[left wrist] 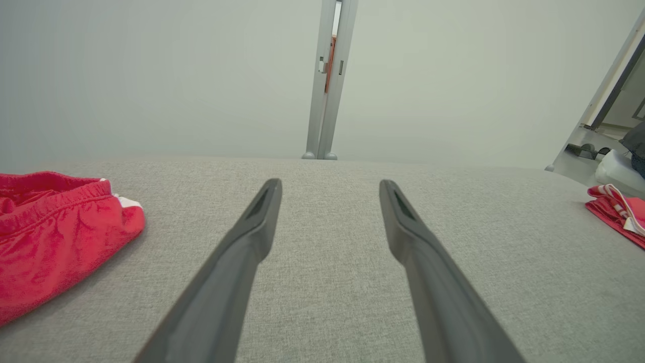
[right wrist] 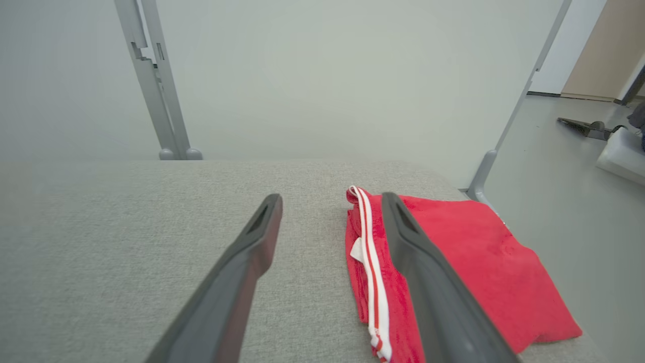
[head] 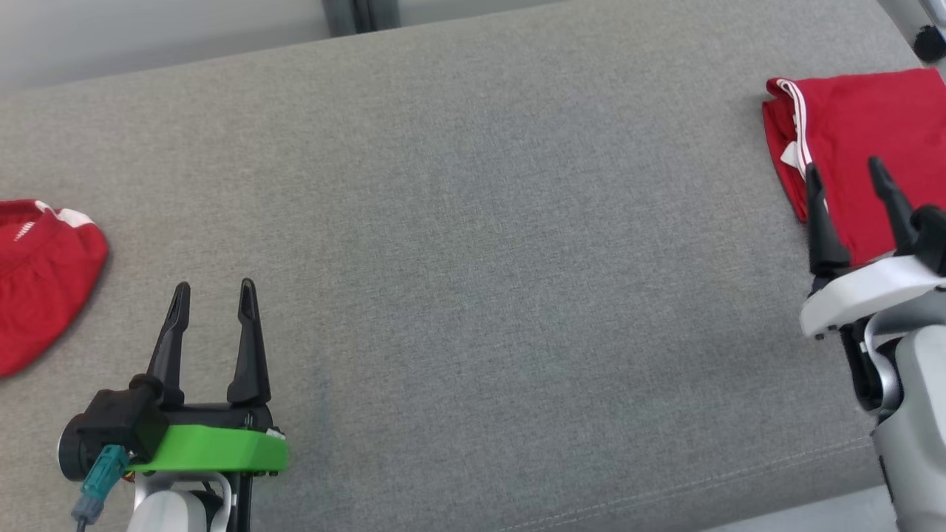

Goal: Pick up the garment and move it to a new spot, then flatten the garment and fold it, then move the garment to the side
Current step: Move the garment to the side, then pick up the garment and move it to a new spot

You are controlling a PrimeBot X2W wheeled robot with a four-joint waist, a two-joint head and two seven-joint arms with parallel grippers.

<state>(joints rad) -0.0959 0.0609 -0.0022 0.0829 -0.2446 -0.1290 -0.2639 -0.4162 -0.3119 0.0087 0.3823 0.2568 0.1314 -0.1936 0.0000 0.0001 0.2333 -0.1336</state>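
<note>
The folded garment (head: 865,111) lies at the right end of the bench (head: 473,222). The right pincer (head: 844,165) hangs over its edge, spread apart and empty. The left pincer (head: 215,284) is also apart, near another red cloth (head: 44,281).

Grey fabric surface (head: 473,258), pale plain wall (left wrist: 151,75), grey metal post (left wrist: 330,101), smooth grey floor (right wrist: 554,191)

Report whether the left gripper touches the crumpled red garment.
Apart. The head view shows bare grey surface between the left gripper and the crumpled red garment.
</note>
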